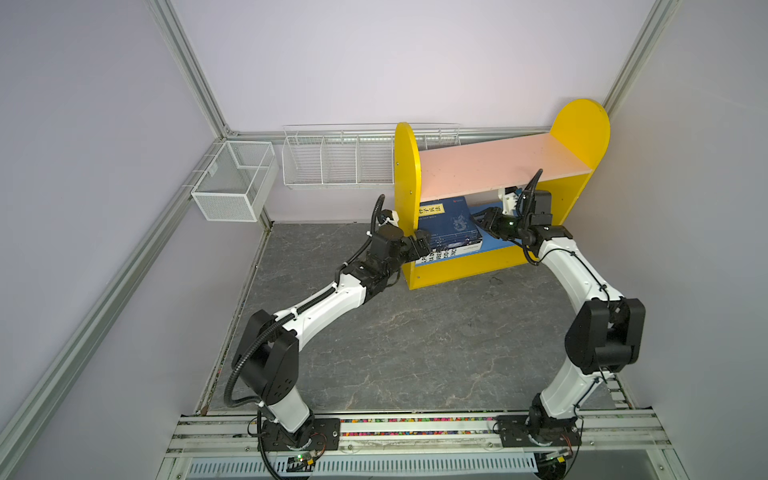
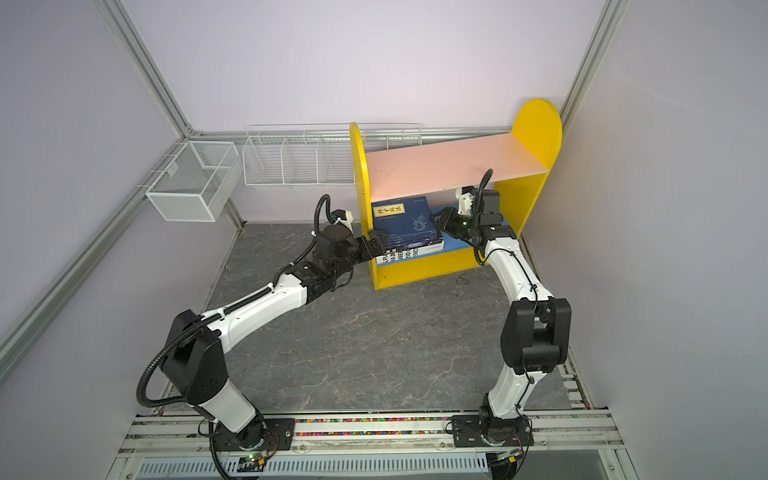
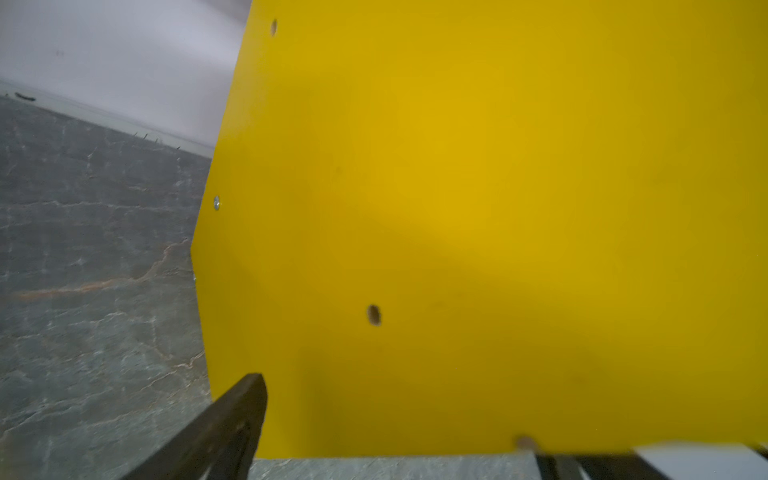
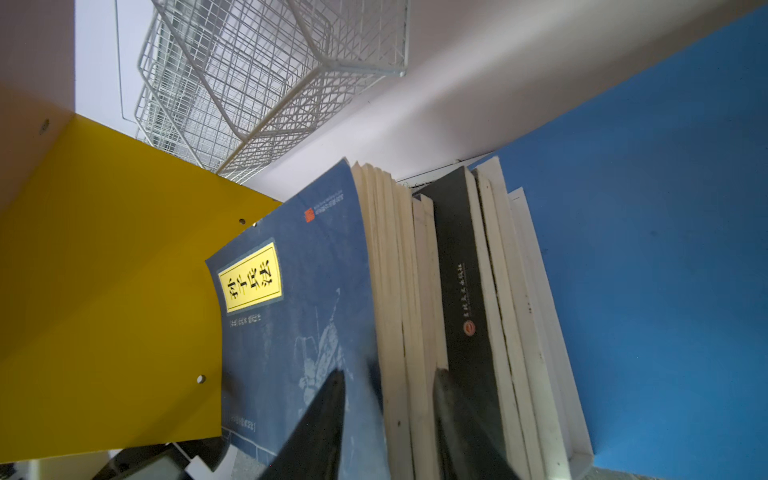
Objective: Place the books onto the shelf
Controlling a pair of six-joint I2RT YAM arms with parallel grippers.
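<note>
Both end effectors gape: left end effector [image 1: 423,246] beside the shelf's [image 1: 405,174] front edge, right end effector [image 4: 390,378] astride the books' [image 4: 415,291] page edges, blue board [image 4: 665,249] alongside.

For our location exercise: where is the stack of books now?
In both top views the stack of books lies on the blue lower board, at its left end beside the yellow side panel.

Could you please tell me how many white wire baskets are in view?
2: a mesh basket on the left wall by the corner, and a long divided basket on the back wall, its right end hidden behind the shelf.
</note>
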